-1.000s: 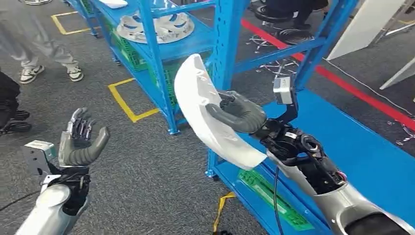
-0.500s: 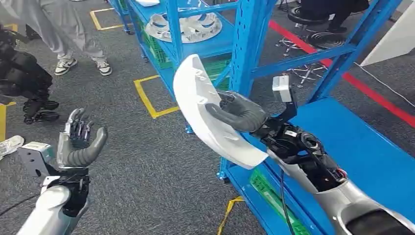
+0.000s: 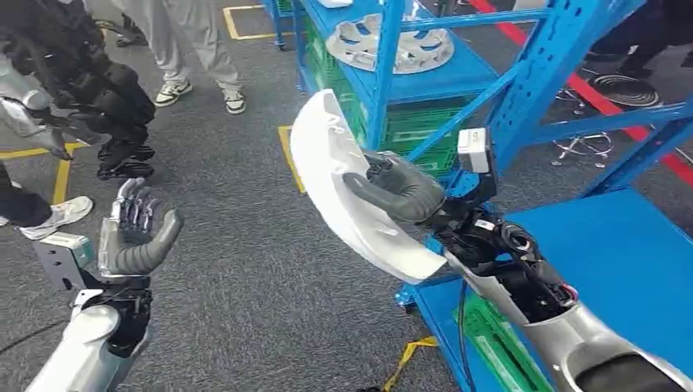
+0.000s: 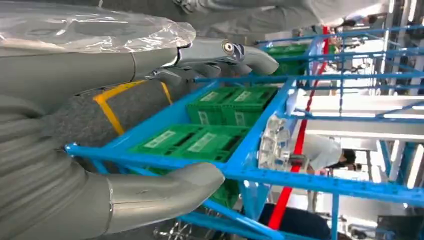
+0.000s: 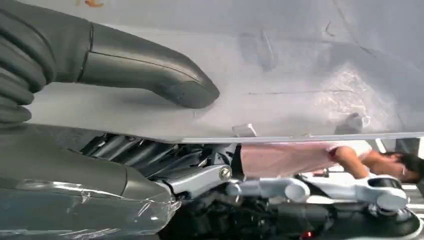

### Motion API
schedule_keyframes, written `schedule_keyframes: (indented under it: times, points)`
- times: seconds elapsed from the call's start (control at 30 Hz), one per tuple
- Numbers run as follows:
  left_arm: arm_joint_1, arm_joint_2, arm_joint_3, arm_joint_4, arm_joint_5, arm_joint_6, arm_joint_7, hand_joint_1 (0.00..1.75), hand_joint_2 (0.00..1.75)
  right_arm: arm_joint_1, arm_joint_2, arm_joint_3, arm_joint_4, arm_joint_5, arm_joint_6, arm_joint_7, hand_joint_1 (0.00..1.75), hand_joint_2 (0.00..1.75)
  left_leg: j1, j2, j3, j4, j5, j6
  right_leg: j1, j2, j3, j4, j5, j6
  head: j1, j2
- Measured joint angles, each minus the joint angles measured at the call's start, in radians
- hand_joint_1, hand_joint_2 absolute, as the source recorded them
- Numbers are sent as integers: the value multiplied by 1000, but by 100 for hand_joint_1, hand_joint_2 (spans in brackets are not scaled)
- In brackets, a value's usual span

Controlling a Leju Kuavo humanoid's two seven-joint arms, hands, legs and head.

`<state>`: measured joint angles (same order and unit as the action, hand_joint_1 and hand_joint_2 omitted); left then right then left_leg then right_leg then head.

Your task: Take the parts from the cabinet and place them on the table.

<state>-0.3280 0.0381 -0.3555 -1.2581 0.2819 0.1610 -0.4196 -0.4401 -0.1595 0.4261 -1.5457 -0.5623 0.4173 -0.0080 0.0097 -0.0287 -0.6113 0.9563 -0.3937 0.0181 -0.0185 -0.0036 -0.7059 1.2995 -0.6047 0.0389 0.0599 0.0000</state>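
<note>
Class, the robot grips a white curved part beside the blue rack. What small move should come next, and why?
Probably carry on turning away from the blue rack toward the table: the right hand already grips the white curved part clear of the shelves, and the left hand is free.

A wheel cover [image 3: 398, 45] lies on the rack [image 3: 523, 90] shelf, crates [image 3: 413, 131] below, a person [image 3: 192, 49] left.
</note>
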Motion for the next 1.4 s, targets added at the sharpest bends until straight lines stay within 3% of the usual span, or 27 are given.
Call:
schedule_keyframes:
  times: [0.03, 0.1, 0.13, 0.17, 0.2, 0.3, 0.33, 0.4, 0.47, 0.53, 0.57, 0.63, 0.67, 0.7, 0.77, 0.83, 0.9, 0.97, 1.03, 1.07, 1.13, 1.17, 1.2, 1.3, 1.33, 1.37, 1.4]
  points:
    - [0, 0, 0, 2, 1, 0, 0, 0, 175, 4, 0, 1, 2, 5, 1, 0, 175, 175, -1, -12, 2, 0, -1, 1, 0, 0, -4, -4, 19, -3, 2, 0]
    - [0, 0, 0, 4, 2, 0, -1, 0, 175, 4, 0, 2, 3, 5, 1, 0, 175, 175, -2, -35, 8, 1, -2, 0, 0, 6, 46, -133, 106, -13, 7, 0]
    - [0, 0, 0, 4, 2, 0, -1, 0, 175, 3, 0, 2, 3, 5, 1, 0, 175, 175, -1, -46, 12, 1, -4, -2, 1, 24, 89, -235, 162, -20, 10, 0]
    - [-1, -1, 0, 5, 2, 0, -1, 0, 175, 2, 0, 2, 3, 5, 1, 0, 175, 175, 2, -53, 11, 0, -5, -4, 0, 66, 112, -305, 184, -25, 13, 0]
    - [-2, -2, 0, 6, 2, 0, -1, 0, 175, 3, 0, 2, 3, 5, 1, -1, 175, 175, -3, -65, 7, 4, -5, -9, 0, 71, 138, -325, 179, -26, 9, 0]
    - [0, -2, 0, 10, 2, 0, -1, 0, 175, 2, 0, 4, 4, 5, 1, -1, 175, 175, 8, -90, 0, -6, 6, -29, 9, 48, 142, -336, 173, -31, 10, 0]
    - [-2, 0, 0, 10, 2, 0, -1, 0, 175, 1, 2, 5, 4, 5, 1, -2, 175, 175, 2, -97, 0, -7, 4, -35, -2, 36, 150, -354, 179, -38, 8, 0]
    - [-7, 1, 0, 11, 2, 0, -2, 0, 175, -2, 2, 3, 5, 5, 1, -2, 175, 175, -2, -18, -38, 76, -51, -40, 1, 16, 159, -364, 185, -49, -8, 0]
    - [-6, 0, 0, 14, 2, 0, -3, 0, 175, 2, 2, 5, 5, 6, 1, -1, 175, 175, 0, 10, -121, 242, -118, -46, 5, -5, 159, -363, 184, -50, -18, 0]
    - [-3, 0, 0, 19, 2, 0, -3, 0, 175, 4, 2, 5, 8, 6, 1, -1, 175, 175, 2, 18, -159, 307, -123, -51, 5, -25, 158, -363, 183, -51, -26, 0]
    - [-3, 1, 0, 20, 2, 0, -3, 0, 175, 4, 2, 5, 8, 7, 1, -1, 175, 175, 3, 21, -143, 271, -96, -52, 5, -33, 158, -363, 182, -50, -31, 0]
    - [-5, 2, 0, 21, 2, 0, -3, 0, 175, 4, 2, 5, 8, 7, 1, -1, 175, 175, 5, 39, -47, 89, -13, -50, 5, -50, 160, -362, 179, -45, -35, 0]
    - [-8, 2, 0, 21, 2, 0, -3, 0, 175, 3, 2, 5, 8, 7, 1, -1, 175, 175, 5, 72, 1, 2, 9, -48, 7, -56, 162, -360, 176, -40, -38, 0]
    - [-10, 2, 0, 21, 2, 0, -3, 0, 175, 3, 2, 4, 8, 7, 1, -1, 175, 175, -5, 80, 5, -11, 3, -40, 15, -60, 159, -357, 172, -34, -42, 0]
    - [-9, 2, 0, 21, 2, 0, -3, 0, 175, 2, 2, 5, 8, 7, 1, -1, 175, 175, -5, 57, 2, -10, 3, -28, 17, -72, 164, -357, 169, -25, -27, 0]
    - [-11, 2, 0, 21, 2, 0, -3, 0, 175, 2, 2, 5, 7, 7, 1, -1, 175, 175, -5, 38, 7, -15, 7, -14, 11, -88, 171, -358, 163, -11, -30, 0]
    - [-14, 1, 0, 21, 2, 0, -3, 0, 175, 1, 2, 2, 7, 7, 1, -2, 175, 175, 0, 28, 13, -19, 8, -5, 5, -27, 139, -285, 111, -5, -23, 0]
    - [-14, 0, 0, 22, 2, -2, -3, 0, 175, 3, 2, 2, 8, 7, 0, 1, 175, 175, -1, 14, 13, -18, 7, 1, 5, -6, 57, -110, 37, -3, -7, 0]
    - [-13, 0, -1, 23, 2, -3, 2, 0, 175, 7, 2, 3, 10, 7, -1, 8, 175, 175, -3, -6, 14, -18, 7, 2, 5, -1, 4, -14, 21, -2, -2, 0]
    - [-14, 0, -1, 23, 2, -3, 3, 0, 175, 7, 2, 3, 12, 6, -1, 11, 175, 175, -3, -18, 14, -17, 7, 2, 5, -1, 13, -42, 50, -4, -2, 0]
    - [-16, 0, -1, 23, 4, -3, 3, 0, 175, 4, 2, 2, 13, 5, -1, 13, 175, 175, -3, -39, 16, -14, 6, 0, 5, 10, 78, -196, 142, -12, 6, 0]
    - [-18, 0, -1, 23, 5, -3, 4, 0, 175, 0, 2, 2, 13, 5, 0, 13, 175, 175, -2, -49, 16, -12, 4, -2, 5, 36, 116, -286, 185, -18, 10, 0]
    - [-19, 0, -1, 23, 6, -3, 3, 0, 175, -3, 2, 2, 15, 3, 1, 13, 175, 175, -6, -57, 11, -10, 4, -7, 3, 74, 136, -322, 179, -24, 8, 0]
    - [-19, 1, -1, 23, 8, -2, 5, 0, 175, -10, 2, 3, 16, 0, 1, 14, 175, 175, 4, -80, -1, -13, 14, -24, 9, 54, 147, -341, 175, -26, 9, 0]
    - [-20, 2, -1, 23, 8, -2, 5, 0, 175, -11, 2, 3, 16, -3, 1, 14, 175, 175, -2, -91, -2, -16, 17, -31, 3, 43, 152, -352, 180, -33, 7, 0]
    - [-20, 3, -1, 23, 8, -1, 5, 0, 175, -14, 2, 3, 16, -4, 0, 14, 175, 175, 0, -68, -4, -8, 7, -32, -3, 28, 160, -363, 186, -40, 6, 0]
    - [-24, 3, -1, 23, 9, -1, 5, 0, 175, -14, 2, 3, 16, -4, 1, 13, 175, 175, -6, -21, -23, 32, -22, -39, -1, 23, 161, -368, 189, -45, -5, 0]
